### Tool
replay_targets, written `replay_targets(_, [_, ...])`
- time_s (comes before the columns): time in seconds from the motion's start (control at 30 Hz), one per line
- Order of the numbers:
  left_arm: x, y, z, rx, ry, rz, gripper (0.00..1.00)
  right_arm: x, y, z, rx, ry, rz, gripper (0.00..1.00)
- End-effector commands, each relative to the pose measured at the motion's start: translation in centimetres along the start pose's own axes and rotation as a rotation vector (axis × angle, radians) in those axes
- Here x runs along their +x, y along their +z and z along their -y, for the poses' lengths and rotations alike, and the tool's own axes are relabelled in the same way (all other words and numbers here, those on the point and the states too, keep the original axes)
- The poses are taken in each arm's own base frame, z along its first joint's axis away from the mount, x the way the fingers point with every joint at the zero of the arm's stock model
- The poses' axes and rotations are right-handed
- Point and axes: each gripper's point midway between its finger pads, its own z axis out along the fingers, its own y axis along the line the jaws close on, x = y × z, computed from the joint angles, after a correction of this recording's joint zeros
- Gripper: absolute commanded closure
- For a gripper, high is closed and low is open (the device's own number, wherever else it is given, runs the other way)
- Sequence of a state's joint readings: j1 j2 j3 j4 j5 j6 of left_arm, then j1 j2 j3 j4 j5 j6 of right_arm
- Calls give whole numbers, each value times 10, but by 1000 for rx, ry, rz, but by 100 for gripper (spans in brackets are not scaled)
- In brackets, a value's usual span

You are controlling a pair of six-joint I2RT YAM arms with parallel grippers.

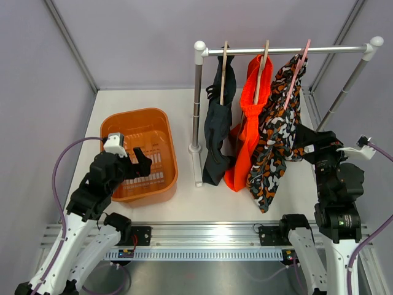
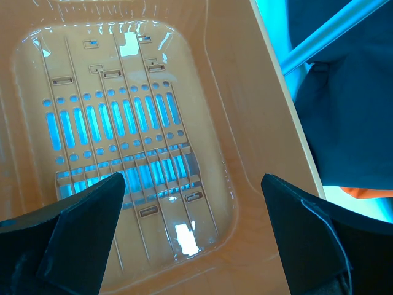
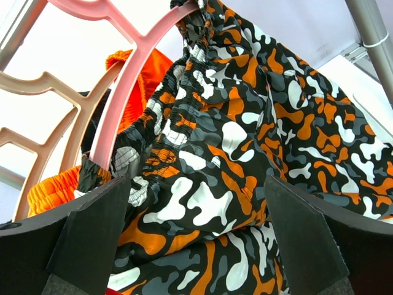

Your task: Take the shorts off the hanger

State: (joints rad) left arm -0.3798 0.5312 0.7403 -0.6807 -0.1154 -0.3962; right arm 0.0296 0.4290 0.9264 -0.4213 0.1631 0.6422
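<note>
Hanging before right claw (image 3: 193,206), camouflage shorts (image 3: 245,123)

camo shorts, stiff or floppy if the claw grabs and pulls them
Probably floppy: the camo shorts hang in loose folds, so they should bunch in a grip. Likely light, since the fabric looks thin. The gathered waistband wraps the pink hanger, so it may snag and tug the hanger rather than slide free.
</note>
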Motion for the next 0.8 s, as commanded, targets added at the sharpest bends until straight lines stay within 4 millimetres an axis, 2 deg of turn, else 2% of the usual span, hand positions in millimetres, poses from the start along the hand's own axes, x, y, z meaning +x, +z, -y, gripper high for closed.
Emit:
replay_targets(0.0, [-16,-5,11,49,6,53,1,-14,-3,-3,5,-43,32,0])
replay_targets(0.1, [-16,-5,11,50,8,53,1,-33,-4,-5,33,-119,74,0])
replay_targets(0.13, [-16,-5,12,55,8,51,1,-45,-8,-12,27,-132,93,0])
replay_targets(0.2, [-15,-5,12,58,8,50,1,-48,0,-17,29,-196,66,1])
replay_targets(0.23, [-16,-4,13,59,10,49,1,-63,-3,-32,-4,-206,85,1])
replay_targets(0.3, [-15,-4,12,58,10,47,1,-57,12,-42,-23,-244,15,1])
replay_targets(0.33, [-15,-4,13,59,10,46,1,-71,11,-58,-58,-246,30,1])
replay_targets(0.37, [-15,-4,13,61,10,47,1,-62,26,-62,-67,-259,-26,1])
replay_targets(0.4, [-15,-4,14,65,10,47,1,-59,32,-64,-61,-268,-58,1])
replay_targets(0.43, [-15,-5,14,67,11,49,1,-70,33,-77,-88,-269,-48,2])
replay_targets(0.47, [-16,-5,14,68,11,51,1,-61,50,-78,-85,-276,-95,4])
replay_targets(0.53, [-15,-4,14,68,11,47,1,-67,59,-86,-95,-289,-98,11])
replay_targets(0.57, [-15,-4,14,67,13,45,1,-62,74,-83,-70,-297,-120,12])
replay_targets(0.63, [-14,-4,14,70,15,44,1,-68,82,-86,-58,-310,-112,14])
replay_targets(0.67, [-14,-4,14,69,13,42,1,-63,94,-83,-41,-316,-132,14])
replay_targets(0.73, [-14,-3,14,69,14,41,1,-62,102,-86,-41,-321,-148,19])
replay_targets(0.77, [-14,-3,14,67,13,41,1,-55,112,-83,-31,-324,-174,20])
